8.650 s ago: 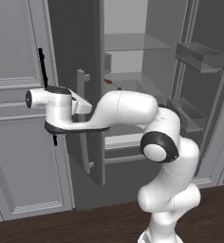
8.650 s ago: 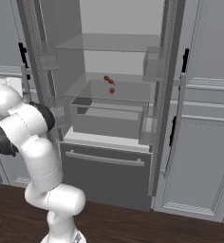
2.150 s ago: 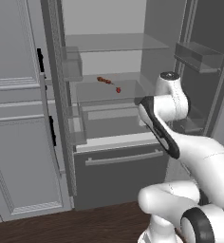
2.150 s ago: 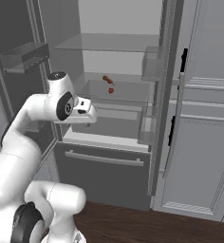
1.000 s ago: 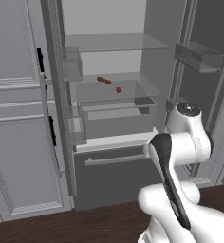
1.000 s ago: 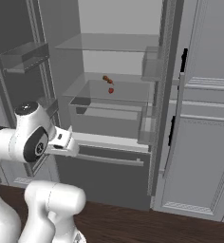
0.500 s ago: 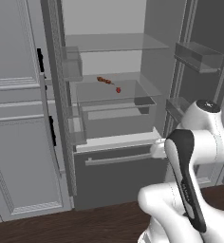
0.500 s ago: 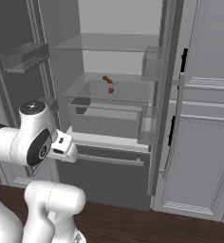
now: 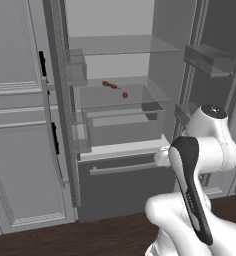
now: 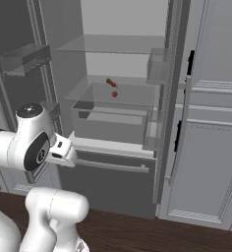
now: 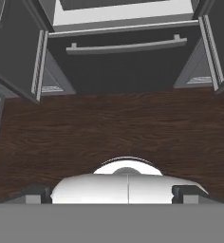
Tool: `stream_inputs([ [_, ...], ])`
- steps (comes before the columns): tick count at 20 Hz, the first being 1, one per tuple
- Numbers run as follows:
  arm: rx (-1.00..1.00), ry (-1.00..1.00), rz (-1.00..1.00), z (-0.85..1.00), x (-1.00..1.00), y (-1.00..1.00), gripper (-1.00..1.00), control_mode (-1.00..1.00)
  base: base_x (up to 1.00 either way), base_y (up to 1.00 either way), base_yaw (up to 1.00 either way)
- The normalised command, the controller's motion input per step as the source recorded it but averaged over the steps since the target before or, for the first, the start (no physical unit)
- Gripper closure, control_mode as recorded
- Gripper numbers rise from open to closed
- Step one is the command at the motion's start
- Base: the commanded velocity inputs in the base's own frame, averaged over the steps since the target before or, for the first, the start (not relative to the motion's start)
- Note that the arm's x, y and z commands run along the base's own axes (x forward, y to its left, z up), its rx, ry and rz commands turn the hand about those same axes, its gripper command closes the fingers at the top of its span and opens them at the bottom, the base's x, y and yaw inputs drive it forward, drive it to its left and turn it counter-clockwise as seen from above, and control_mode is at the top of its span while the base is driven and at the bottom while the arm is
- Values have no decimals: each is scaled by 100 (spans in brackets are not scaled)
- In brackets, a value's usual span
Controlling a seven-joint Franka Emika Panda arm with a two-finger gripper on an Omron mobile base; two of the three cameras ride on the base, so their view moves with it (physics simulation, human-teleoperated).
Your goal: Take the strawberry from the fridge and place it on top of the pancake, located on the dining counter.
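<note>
Fridge (image 9: 120, 185) doors open. Strawberry (image 9: 125, 95) on glass shelf (image 9: 150, 92) inside, just beside elongated brownish-orange food item (image 9: 109, 85). Gripper (image 11: 116, 192) low before bottom drawer (image 11: 128, 61), pointing at dark wood floor (image 11: 114, 128); fingers spread wide, holding nothing, well apart from strawberry.

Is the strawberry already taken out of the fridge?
No, in the left base view the strawberry lies on a glass shelf inside the open fridge, next to a brownish food item.
</note>
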Motion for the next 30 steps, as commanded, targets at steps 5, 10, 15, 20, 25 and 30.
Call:
stream_inputs([
  [5,0,0,0,0,0,0,-100,100,57,3,0],
  [10,0,0,0,0,0,0,-100,100,63,0,0],
  [15,0,0,0,0,0,0,-100,100,63,0,-11],
  [20,0,0,0,0,0,0,-100,100,47,4,-23],
  [25,0,0,0,0,0,0,-100,100,65,25,-5],
  [30,0,0,0,0,0,0,-100,100,61,8,1],
])
